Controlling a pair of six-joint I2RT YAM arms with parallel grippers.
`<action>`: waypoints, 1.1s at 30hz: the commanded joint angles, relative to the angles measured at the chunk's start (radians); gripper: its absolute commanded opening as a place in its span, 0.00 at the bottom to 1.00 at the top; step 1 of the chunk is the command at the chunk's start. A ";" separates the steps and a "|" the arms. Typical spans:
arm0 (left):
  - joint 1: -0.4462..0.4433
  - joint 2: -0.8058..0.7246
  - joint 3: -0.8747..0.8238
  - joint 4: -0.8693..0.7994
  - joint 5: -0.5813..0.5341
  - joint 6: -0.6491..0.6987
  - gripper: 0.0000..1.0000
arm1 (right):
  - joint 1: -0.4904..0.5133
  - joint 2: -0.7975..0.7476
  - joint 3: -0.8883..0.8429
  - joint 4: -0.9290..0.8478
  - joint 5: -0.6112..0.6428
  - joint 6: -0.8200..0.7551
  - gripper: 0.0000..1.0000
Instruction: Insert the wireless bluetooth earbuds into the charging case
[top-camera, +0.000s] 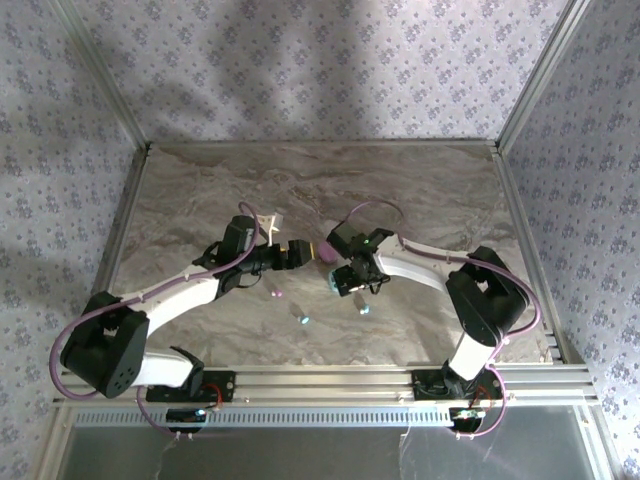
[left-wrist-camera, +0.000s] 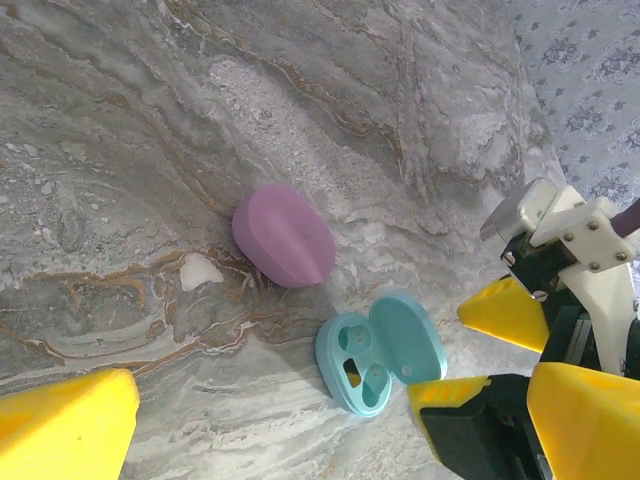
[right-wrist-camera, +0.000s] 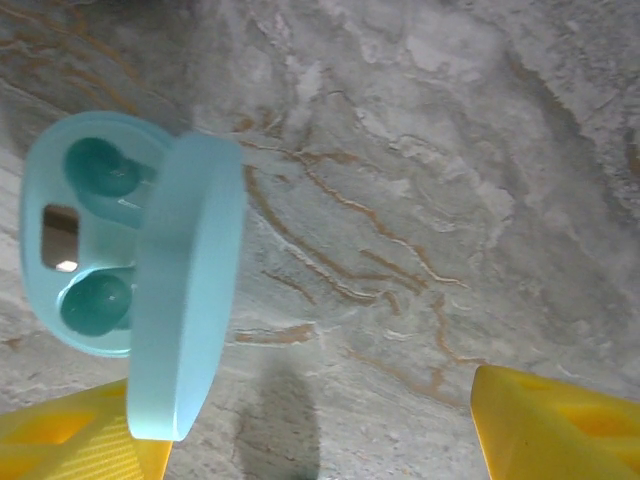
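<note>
Fingers (right-wrist-camera: 550, 425) beside teal case (right-wrist-camera: 45, 180), lid (right-wrist-camera: 190, 300) upright

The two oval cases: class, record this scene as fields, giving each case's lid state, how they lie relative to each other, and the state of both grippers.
pink oval case: lid closed, lying on the marble-patterned table
teal oval charging case: lid open, both wells appear empty
relation: side by side, not touching
left gripper: open, holding nothing
right gripper: open, teal case near one finger
</note>
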 joint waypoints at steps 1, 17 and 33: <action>0.004 -0.009 -0.003 0.039 0.000 0.012 1.00 | -0.020 0.010 0.032 -0.060 0.047 -0.014 0.78; -0.054 0.062 -0.003 0.110 0.020 -0.023 1.00 | -0.085 0.004 0.058 -0.049 0.000 -0.041 0.77; -0.099 -0.027 -0.058 0.147 -0.060 -0.031 1.00 | -0.144 -0.267 -0.289 0.195 -0.428 0.080 0.69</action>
